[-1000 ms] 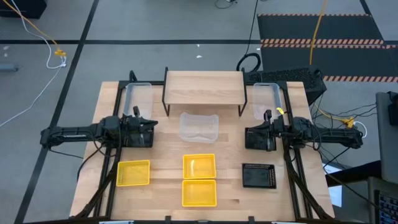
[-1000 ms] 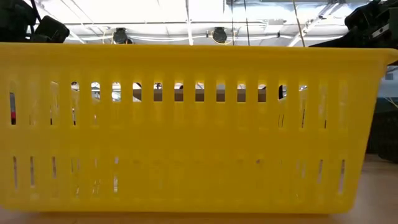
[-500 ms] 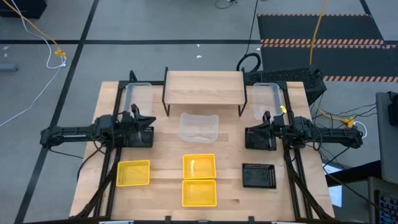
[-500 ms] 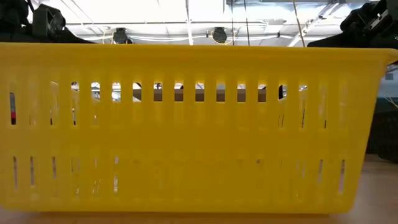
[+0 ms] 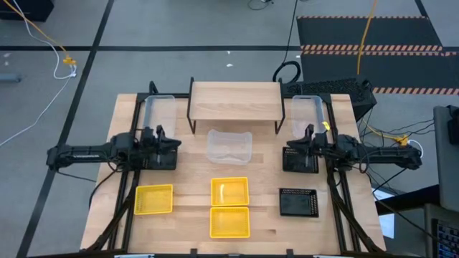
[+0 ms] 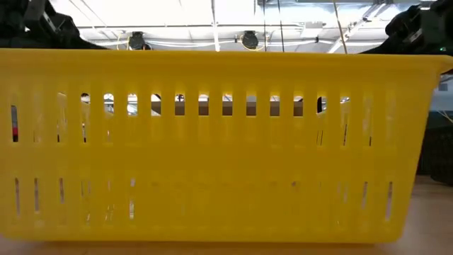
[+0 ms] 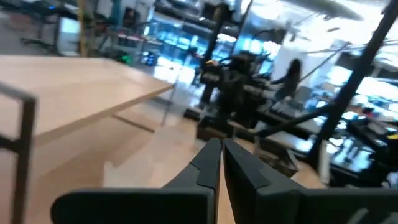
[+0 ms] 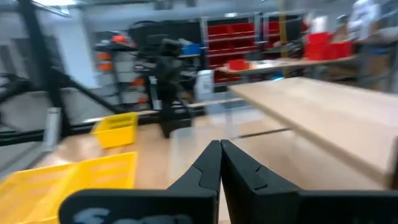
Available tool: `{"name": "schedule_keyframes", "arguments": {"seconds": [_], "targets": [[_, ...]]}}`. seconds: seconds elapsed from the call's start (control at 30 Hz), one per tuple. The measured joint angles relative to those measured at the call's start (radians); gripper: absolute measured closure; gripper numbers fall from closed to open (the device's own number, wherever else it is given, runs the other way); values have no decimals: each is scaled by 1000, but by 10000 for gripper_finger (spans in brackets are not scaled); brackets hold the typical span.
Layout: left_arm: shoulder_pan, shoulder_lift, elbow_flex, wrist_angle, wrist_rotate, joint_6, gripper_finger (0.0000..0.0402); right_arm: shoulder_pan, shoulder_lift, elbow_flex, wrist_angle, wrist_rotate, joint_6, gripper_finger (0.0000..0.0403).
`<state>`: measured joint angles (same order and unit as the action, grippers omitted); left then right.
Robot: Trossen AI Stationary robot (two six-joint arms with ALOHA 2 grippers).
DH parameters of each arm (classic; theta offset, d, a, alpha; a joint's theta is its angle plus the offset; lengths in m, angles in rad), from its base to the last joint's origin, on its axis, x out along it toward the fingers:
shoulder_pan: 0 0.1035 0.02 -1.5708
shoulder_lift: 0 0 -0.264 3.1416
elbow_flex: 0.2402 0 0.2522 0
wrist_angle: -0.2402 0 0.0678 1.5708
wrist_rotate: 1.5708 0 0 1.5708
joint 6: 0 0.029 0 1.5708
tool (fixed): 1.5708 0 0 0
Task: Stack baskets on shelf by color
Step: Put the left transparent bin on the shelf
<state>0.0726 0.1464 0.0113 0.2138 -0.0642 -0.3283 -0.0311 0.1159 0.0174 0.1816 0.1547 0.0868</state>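
Wooden worktop (image 5: 186, 193) carries everything, with the shelf (image 5: 234, 100) standing at its far middle edge, its plank top bare. Counted from above, there are three yellow baskets, three clear baskets and, as far as can be made out, three black ones. Two of the yellow baskets sit touching end to end at the near middle, the farther one (image 5: 229, 190) and the nearer one (image 5: 229, 221), and the third yellow basket (image 5: 154, 199) lies apart toward the left. One clear basket (image 5: 229, 145) rests just in front of the shelf; another clear basket (image 5: 159, 111) stands beside the shelf's left end and the last clear basket (image 5: 307, 115) beside its right end. A black basket (image 5: 297, 203) lies near the right front; a second black basket (image 5: 300, 159) sits under the right hand (image 5: 307, 143), and a dark shape that seems to be a third sits under the left hand (image 5: 159, 141).

Level with the worktop, the low camera is filled by one yellow basket wall (image 6: 212, 149). The wrist cameras show the fingers: the left hand (image 7: 221, 163) has its fingers pressed together on nothing, and the right hand (image 8: 220, 163) likewise
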Motion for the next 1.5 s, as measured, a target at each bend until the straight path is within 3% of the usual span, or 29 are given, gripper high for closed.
{"name": "schedule_keyframes", "arguments": {"seconds": [0.3,0.47,0.6,0.77,0.93,1.07,1.23,1.33,1.5], "targets": [[0,127,0,159,-172,158,380,0,43,0,145,263,-142,398],[48,250,0,281,-286,263,380,-2,67,0,291,516,-265,398],[121,308,36,280,-333,328,380,-2,81,0,416,606,-355,398],[212,333,149,179,-308,338,380,-3,104,0,491,606,-406,398],[236,356,342,-197,-297,338,380,-24,144,0,574,602,-515,398],[220,416,469,-385,-354,305,380,-48,173,0,650,571,-568,395],[220,519,538,-421,-391,332,380,-77,213,0,632,550,-581,350],[226,597,538,-384,-411,369,374,-84,249,0,623,550,-491,308],[237,711,540,-311,-423,372,318,-84,306,0,616,545,-296,252]]}}
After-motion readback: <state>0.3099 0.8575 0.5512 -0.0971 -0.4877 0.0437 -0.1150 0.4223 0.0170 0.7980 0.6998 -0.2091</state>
